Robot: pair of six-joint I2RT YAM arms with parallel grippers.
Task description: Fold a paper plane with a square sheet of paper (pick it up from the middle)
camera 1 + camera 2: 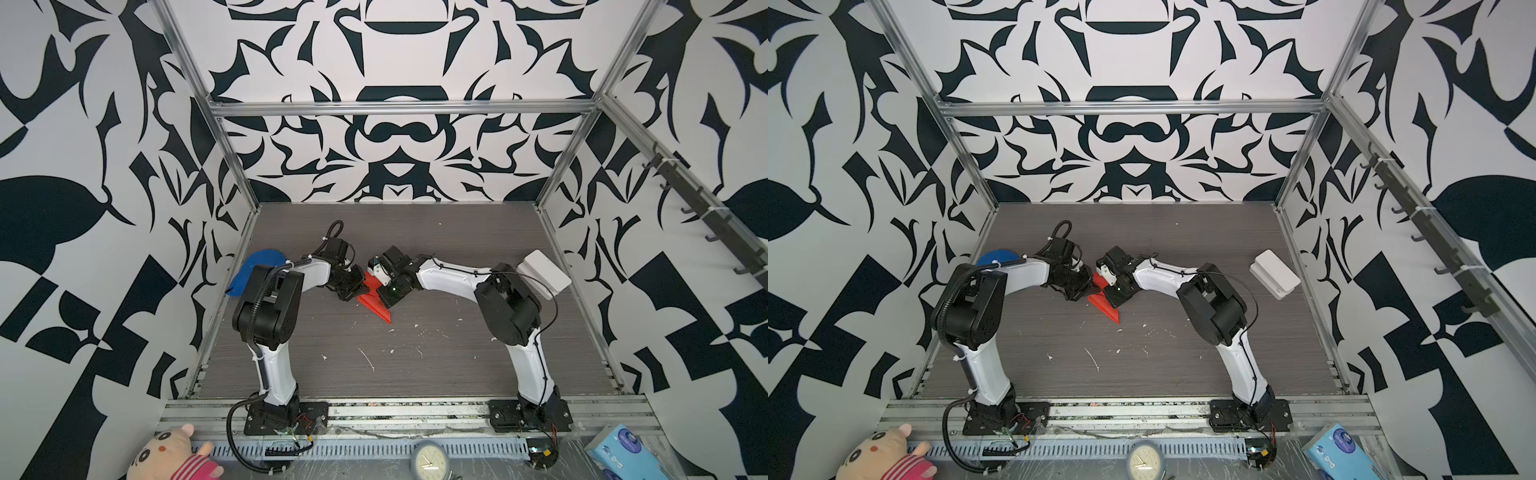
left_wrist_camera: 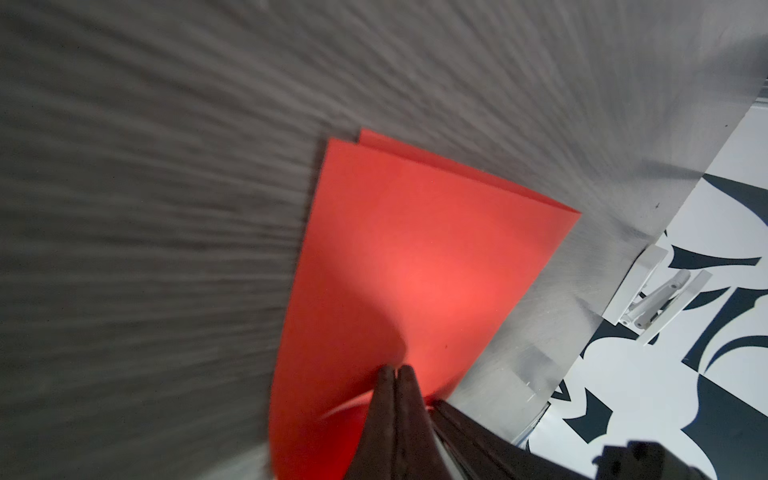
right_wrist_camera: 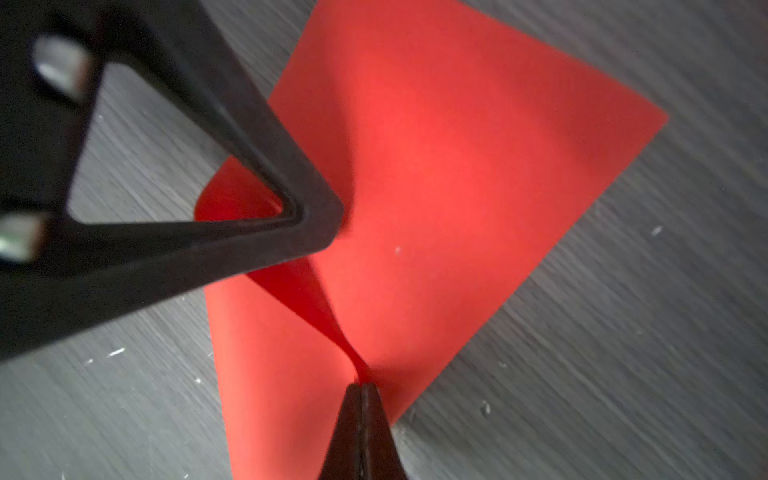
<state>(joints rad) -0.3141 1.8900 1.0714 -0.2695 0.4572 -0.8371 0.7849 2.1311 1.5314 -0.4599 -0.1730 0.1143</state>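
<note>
At the middle of a grey wood-grain surface (image 1: 415, 374), two robot arms meet over a sheet of thin bright red paper (image 1: 376, 301), doubled into layers with one pointed corner aimed at the near edge. The right end effector (image 3: 362, 386) is clenched on a raised ridge of the paper. The left end effector (image 2: 397, 370) is clenched too, tips against the sheet, though whether a layer is caught between them cannot be told. Folding looks about midway, with no wings or finished dart yet. The next move likely calls for laying the pinched flap down along a clean line while one tip pins the rest, since thin paper slides and buckles. White flecks litter the surface. A blue cloth lump (image 1: 259, 266) and a white box (image 1: 546, 270) sit well apart at its sides, and black-and-white patterned walls (image 1: 395, 62) enclose the cell.
</note>
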